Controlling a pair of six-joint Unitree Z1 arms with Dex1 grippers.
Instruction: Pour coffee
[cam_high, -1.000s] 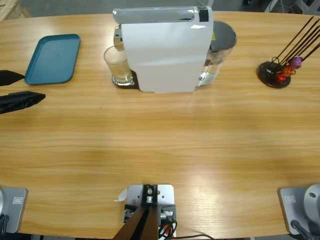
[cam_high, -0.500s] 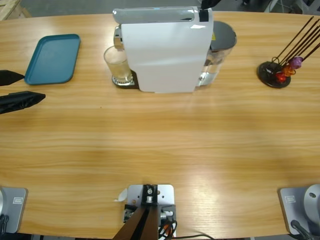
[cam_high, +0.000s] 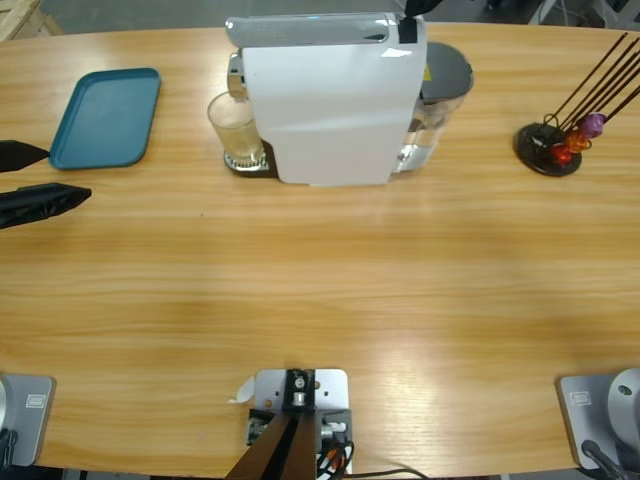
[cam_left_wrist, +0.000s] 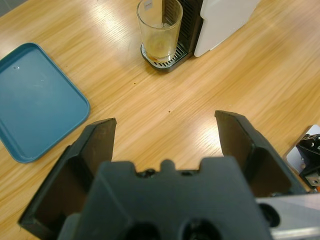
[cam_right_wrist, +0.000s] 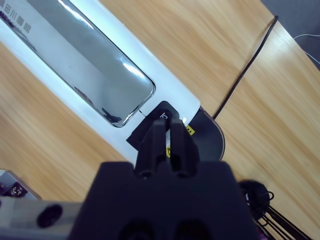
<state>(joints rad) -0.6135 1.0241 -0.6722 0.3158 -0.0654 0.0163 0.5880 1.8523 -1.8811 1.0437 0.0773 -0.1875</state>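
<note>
Right gripper (cam_right_wrist: 168, 131): jaws clenched together, nothing between them, tips down on the black button panel (cam_right_wrist: 161, 116) at the rear end of the coffee machine (cam_high: 330, 100). In the high view only a black tip shows at the machine's top back corner. Judged step: pressing the brew button.

Left gripper (cam_left_wrist: 165, 127): released, jaws spread wide, empty, hovering over bare counter (cam_high: 320, 280) at the left side, well apart from the machine. It points toward the glass (cam_left_wrist: 160, 31) and has the teal tray (cam_left_wrist: 35, 100) beside it.

The glass stands upright on the drip grate (cam_left_wrist: 167, 59) under the spout, touching nothing else. Coffee: none clearly visible yet; the glass bottom shows only a pale yellowish tint, and I cannot tell if that is liquid or residue. Water tank (cam_high: 440, 100) sits behind the machine. A capsule stand with dark rods (cam_high: 560, 135) is far right, not involved.

Risks from here:
- Clenched tips are narrow; if they sit off the button's centre, the press may slide off and no brew starts.
- Pushing too hard on the rear could tip or shift the light machine, moving the spout off the glass, so coffee lands on the grate.
- The left gripper going for the glass too soon would meet the stream and spill it.
</note>
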